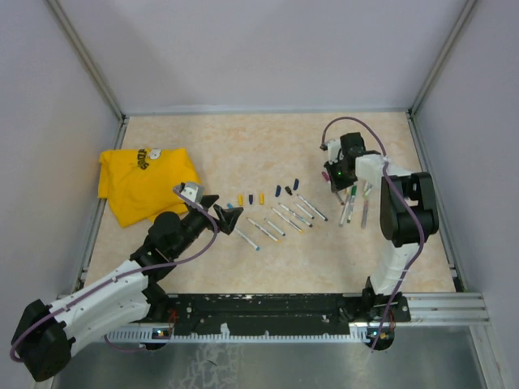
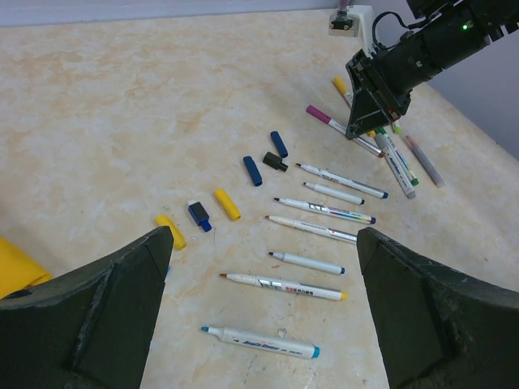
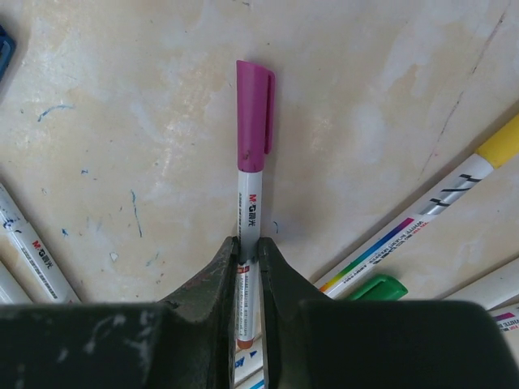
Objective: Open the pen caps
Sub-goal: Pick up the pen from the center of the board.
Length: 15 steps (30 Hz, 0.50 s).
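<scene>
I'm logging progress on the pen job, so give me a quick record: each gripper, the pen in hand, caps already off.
right gripper: shut on the barrel of one pen
magenta cap: on that pen
left gripper: open, empty
loose caps: a row on the table, yellow, blue, black
uncapped pens: beside that row

Loose pen caps (image 2: 227,204) scattered, magenta cap (image 3: 254,113) fitted

Tabletop (image 1: 243,146): beige marbled, matt, probably laminate, ink-flecked.
Magenta pen cap (image 3: 254,113): smooth plastic, slight sheen.
Pen barrel (image 3: 250,223): white glossy plastic.
Cloth (image 1: 142,182), upper left: yellow, creased.
Right gripper fingers (image 3: 212,288): black matt plastic, scuffed.
</scene>
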{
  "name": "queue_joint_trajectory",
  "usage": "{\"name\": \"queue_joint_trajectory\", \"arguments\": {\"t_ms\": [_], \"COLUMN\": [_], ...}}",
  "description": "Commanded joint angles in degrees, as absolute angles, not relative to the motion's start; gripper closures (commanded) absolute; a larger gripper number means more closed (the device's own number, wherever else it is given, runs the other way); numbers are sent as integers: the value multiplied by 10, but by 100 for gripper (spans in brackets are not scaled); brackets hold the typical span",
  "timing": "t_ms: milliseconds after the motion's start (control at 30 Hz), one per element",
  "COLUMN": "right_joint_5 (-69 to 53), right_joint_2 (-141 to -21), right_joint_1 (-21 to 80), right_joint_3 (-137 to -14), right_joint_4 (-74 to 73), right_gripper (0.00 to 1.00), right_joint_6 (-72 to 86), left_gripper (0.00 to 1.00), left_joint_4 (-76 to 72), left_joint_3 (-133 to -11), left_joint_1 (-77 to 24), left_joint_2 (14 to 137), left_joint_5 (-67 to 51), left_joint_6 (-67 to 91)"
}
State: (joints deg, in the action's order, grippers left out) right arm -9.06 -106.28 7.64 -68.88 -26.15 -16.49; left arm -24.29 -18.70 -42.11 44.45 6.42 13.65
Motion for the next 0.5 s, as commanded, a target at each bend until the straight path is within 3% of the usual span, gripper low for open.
{"name": "queue_joint_trajectory", "arguments": {"t_ms": [0, 467], "right_joint_5": [-87, -92], "right_joint_2": [-1051, -1045], "right_joint_1": [84, 85], "right_joint_3": [-680, -678], "right_joint_4": [-260, -262], "right_gripper": [91, 90], "right_joint_6": [-175, -178], "left_gripper": [0, 0], "left_joint_4": [-248, -248], "left_joint_3": [-192, -192], "left_joint_1": [-418, -418], "left_joint_2": [440, 437], "left_joint_5": [56, 48], "left_joint_6": [141, 147]}}
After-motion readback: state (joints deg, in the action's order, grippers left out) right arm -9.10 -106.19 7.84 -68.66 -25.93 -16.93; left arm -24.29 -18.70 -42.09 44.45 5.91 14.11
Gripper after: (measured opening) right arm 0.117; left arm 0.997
